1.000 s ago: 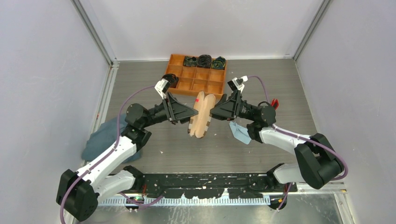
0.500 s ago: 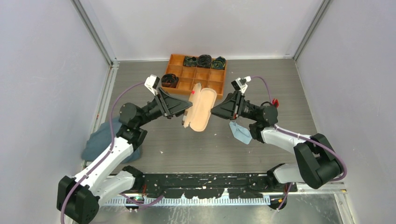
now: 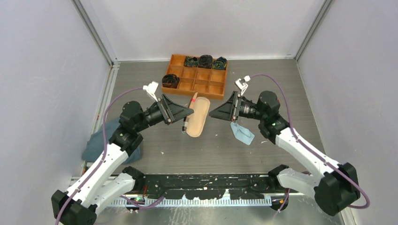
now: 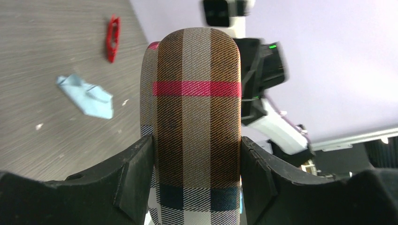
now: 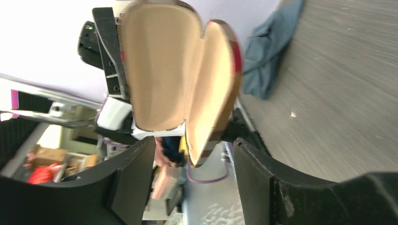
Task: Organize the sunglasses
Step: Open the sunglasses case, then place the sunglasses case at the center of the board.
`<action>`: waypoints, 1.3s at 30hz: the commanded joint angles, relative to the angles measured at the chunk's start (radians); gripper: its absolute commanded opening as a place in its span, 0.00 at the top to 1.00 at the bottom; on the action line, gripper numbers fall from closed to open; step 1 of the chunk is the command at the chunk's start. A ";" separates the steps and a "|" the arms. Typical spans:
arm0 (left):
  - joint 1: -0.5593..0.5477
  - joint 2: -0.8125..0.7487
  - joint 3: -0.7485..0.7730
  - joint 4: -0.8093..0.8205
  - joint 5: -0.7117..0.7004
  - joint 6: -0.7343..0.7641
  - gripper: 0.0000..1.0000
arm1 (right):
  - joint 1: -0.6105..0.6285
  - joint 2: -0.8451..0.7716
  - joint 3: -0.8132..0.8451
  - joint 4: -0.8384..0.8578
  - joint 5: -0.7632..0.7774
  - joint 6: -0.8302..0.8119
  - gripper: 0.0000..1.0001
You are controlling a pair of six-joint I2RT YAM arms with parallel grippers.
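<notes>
My left gripper (image 3: pixel 189 112) is shut on the tan-and-black plaid case (image 3: pixel 197 117) and holds it above the table. The case hangs open, with its tan inside facing my right gripper (image 3: pixel 211 114). In the left wrist view the pads (image 4: pixel 141 178) press both sides of the case (image 4: pixel 197 108). My right gripper (image 5: pixel 195 150) is open and empty, a short gap from the open case (image 5: pixel 159 65). The red sunglasses (image 4: pixel 111 38) lie on the table far beyond the case. In the top view my right arm hides them. A light blue cloth (image 3: pixel 242 132) lies under my right arm.
An orange divided tray (image 3: pixel 187 86) with dark rolled items in several cells stands at the back centre. A dark blue-grey cloth (image 3: pixel 101 138) lies at the table's left edge under my left arm. Grey walls close in the back and both sides.
The open case has turned and my left gripper has carried it a little left. My right gripper is still open and has moved a little down.
</notes>
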 commanded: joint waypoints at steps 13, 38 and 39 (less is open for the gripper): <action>-0.004 0.148 -0.266 0.323 -0.010 -0.096 0.99 | 0.057 -0.072 -0.127 -0.194 0.385 0.015 0.28; -0.001 0.127 -0.279 0.369 -0.037 -0.155 0.99 | 0.197 0.147 -0.158 0.062 0.472 0.103 0.66; -0.001 0.131 -0.278 0.368 -0.038 -0.156 0.99 | 0.199 0.150 -0.154 0.068 0.465 0.108 0.68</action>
